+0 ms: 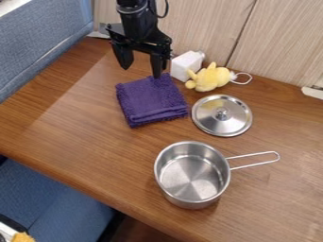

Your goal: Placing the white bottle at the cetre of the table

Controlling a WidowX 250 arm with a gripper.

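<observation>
My gripper (140, 70) hangs near the top of the camera view, left of centre, its two fingers spread apart with nothing between them. The finger on the right in the camera view is over the back edge of the folded purple cloth. The white bottle (187, 65) is just right of the gripper, behind the yellow plush toy, and looks tilted or lying, with its cap end toward the upper right. Part of the bottle's lower right is hidden by the toy. Bare wood shows on the table (95, 137) left of the pot.
A purple cloth (151, 100) lies below the gripper. The yellow plush toy (210, 78) touches or nearly touches the bottle. A steel lid (221, 116) sits right of the cloth, and a steel pot (192, 174) stands nearer the front, handle pointing right. A wall panel (277, 42) borders the back.
</observation>
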